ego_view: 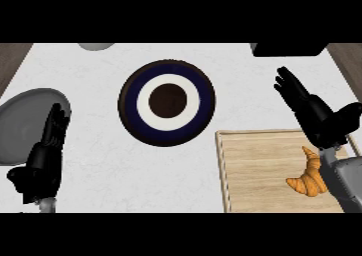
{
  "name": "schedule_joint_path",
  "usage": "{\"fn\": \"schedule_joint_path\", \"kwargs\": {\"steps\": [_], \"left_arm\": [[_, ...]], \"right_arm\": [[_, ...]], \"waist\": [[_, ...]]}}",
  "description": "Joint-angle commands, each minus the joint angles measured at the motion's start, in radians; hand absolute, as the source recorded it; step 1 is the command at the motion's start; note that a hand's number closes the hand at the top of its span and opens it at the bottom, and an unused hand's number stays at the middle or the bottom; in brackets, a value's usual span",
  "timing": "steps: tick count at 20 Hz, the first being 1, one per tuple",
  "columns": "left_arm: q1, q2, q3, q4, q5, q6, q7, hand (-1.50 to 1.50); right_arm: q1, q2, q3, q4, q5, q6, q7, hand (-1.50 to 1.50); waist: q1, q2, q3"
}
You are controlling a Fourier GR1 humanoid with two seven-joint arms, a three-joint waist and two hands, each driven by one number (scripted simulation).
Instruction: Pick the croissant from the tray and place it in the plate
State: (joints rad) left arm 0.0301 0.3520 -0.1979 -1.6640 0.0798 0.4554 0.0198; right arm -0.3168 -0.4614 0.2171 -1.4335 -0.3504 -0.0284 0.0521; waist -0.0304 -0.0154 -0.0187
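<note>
A golden croissant [309, 176] lies on the wooden tray [258, 170] at the lower right. My right hand [314, 114] hovers above the tray's far right corner, fingers straight and open, thumb spread; its grey forearm covers the croissant's right side. The round plate [167, 102], dark blue with a white ring and brown centre, rests in the middle of the counter, left of the tray. My left hand [45, 152] stays at the left edge, fingers straight and pointing up, holding nothing.
A grey round lid or dish [21, 125] lies at the left, partly behind my left hand. A black object [287, 49] sits at the top right edge and a grey object [97, 46] at the top. Wooden floor shows past both counter sides.
</note>
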Motion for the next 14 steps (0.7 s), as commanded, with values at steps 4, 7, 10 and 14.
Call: {"fn": "schedule_joint_path", "kwargs": {"steps": [4,7,10,14], "left_arm": [[-0.140,0.095,0.055,-0.021,0.075,-0.189,0.018,0.00],[-0.154,0.096,0.029,-0.041,0.056,-0.178,0.021,0.00],[-0.217,0.115,0.037,-0.052,0.110,-0.241,0.066,0.00],[-0.220,0.119,0.057,-0.020,0.134,-0.274,0.048,0.00]], "right_arm": [[-0.028,0.081,-0.032,0.063,0.156,-0.182,-0.110,1.50],[-0.004,-0.183,0.064,0.205,0.427,-0.219,0.044,1.50],[0.010,-0.083,0.093,0.284,0.558,-0.459,0.146,1.50],[0.072,0.209,0.001,0.245,0.519,-0.807,-0.006,-1.50]], "waist": [[0.031,0.018,0.019],[-0.002,0.040,-0.023],[0.019,0.027,0.013],[0.014,0.020,0.021]]}}
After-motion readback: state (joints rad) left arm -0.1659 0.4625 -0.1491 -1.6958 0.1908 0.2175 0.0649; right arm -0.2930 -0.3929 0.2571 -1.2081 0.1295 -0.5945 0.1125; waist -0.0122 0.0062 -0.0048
